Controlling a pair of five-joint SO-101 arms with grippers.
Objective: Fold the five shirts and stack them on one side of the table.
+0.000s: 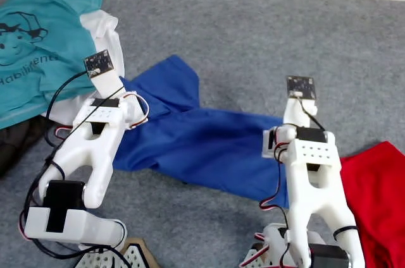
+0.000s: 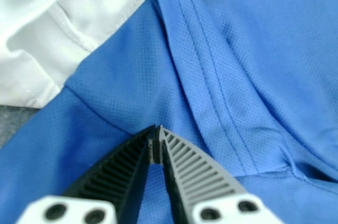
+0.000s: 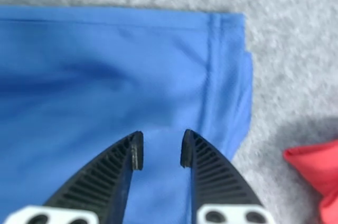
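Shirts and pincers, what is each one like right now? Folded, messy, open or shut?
blue shirt, laid out, not neatly folded.
teal shirt, spread out, unfolded.
white shirt, bunched up, partly under the teal shirt.
red shirt, partly out of view; folded or not, cannot tell.
left pincer, shut, tips at the blue shirt.
right pincer, open over the blue shirt.

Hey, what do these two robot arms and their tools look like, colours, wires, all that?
Both the left arm and right arm are white plastic with black motor blocks, red, black and white wires, and a small dark circuit board near each wrist. The left tool and right tool have dark, ribbed, tapering fingers on white mounts with round holes.
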